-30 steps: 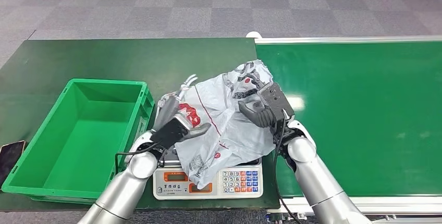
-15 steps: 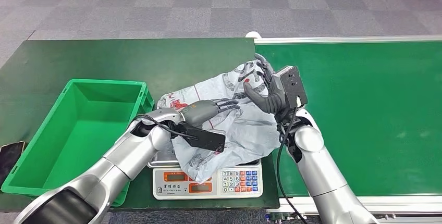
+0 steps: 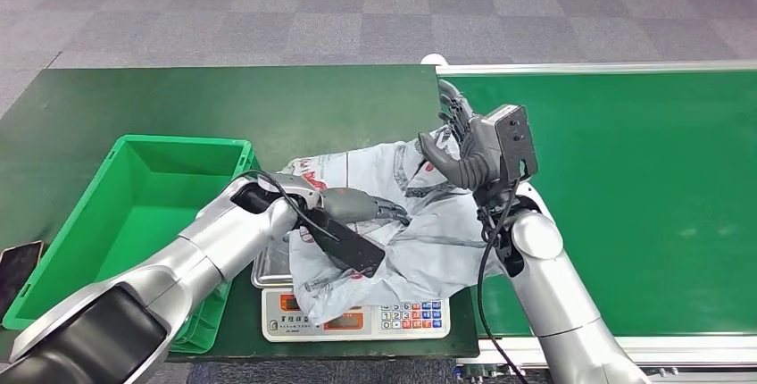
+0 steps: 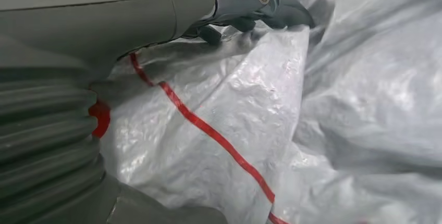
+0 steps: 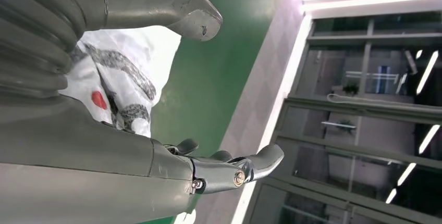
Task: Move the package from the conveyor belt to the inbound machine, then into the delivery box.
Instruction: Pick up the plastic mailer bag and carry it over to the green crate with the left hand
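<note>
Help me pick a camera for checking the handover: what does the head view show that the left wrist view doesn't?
Head view alone: the scale under the package, the green box beside it, the conveyor belt, and the right hand lifted off the bag with fingers apart.

Left wrist view alone: a close look at the crinkled plastic, with a thin red stripe running across it.

Both: the left hand lying on the grey package, fingers stretched over the plastic rather than visibly gripping it.
</note>
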### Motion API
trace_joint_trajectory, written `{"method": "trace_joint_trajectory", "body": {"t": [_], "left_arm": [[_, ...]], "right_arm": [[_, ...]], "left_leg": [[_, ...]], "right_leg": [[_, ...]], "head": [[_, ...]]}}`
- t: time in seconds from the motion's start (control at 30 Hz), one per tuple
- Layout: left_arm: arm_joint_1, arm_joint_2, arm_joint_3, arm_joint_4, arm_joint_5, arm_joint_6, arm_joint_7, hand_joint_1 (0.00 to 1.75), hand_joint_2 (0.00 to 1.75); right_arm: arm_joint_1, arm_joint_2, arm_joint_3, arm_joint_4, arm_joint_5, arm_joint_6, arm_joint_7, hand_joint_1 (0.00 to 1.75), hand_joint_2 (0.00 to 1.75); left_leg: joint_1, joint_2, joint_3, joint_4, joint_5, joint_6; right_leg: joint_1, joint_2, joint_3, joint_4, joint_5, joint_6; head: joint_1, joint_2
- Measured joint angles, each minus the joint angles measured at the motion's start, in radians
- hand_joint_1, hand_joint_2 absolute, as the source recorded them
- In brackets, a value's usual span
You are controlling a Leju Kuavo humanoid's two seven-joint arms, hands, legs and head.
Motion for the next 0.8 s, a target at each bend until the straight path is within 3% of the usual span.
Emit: {"method": "trace_joint_trajectory", "body": {"t": [0.07,0.1,0.27,0.53,0.8], "left_arm": [[0.0,-0.007,-0.022,0.02,-0.012,0.044,0.015,1.38,1.75],[0.002,-0.01,-0.03,0.029,-0.017,0.076,0.023,1.7,1.75],[0.028,-0.023,-0.055,0.055,-0.045,0.289,0.069,1.75,1.75],[0.073,-0.036,-0.069,0.065,-0.12,0.538,0.138,1.75,1.75],[0.095,-0.039,-0.073,0.062,-0.139,0.642,0.155,1.75,1.75]], "right_arm": [[0.0,0.0,0.0,-0.01,-0.006,0.004,0.0,0.0,1.75],[0.0,0.0,0.0,-0.015,-0.009,0.005,0.0,0.0,1.75],[0.002,-0.004,0.0,-0.034,-0.022,0.009,-0.005,0.0,1.75],[0.016,-0.015,-0.007,-0.047,-0.03,0.004,-0.022,0.0,1.75],[0.027,-0.035,-0.015,-0.062,-0.051,-0.006,-0.025,0.0,1.75]], "left_leg": [[0.0,0.0,0.0,0.0,0.0,0.0],[0.0,0.0,0.0,0.0,0.0,0.0],[0.0,0.0,0.0,0.0,0.0,0.0],[0.0,0.0,0.0,0.0,0.0,0.0],[0.0,0.0,0.0,0.0,0.0,0.0]], "right_leg": [[0.0,0.0,0.0,0.0,0.0,0.0],[0.0,0.0,0.0,0.0,0.0,0.0],[0.0,0.0,0.0,0.0,0.0,0.0],[0.0,0.0,0.001,0.0,0.0,0.0],[0.0,0.0,0.001,0.0,0.0,0.0]], "head": [[0.0,0.0],[0.0,0.0],[0.0,0.0],[0.0,0.0],[0.0,0.0]]}}
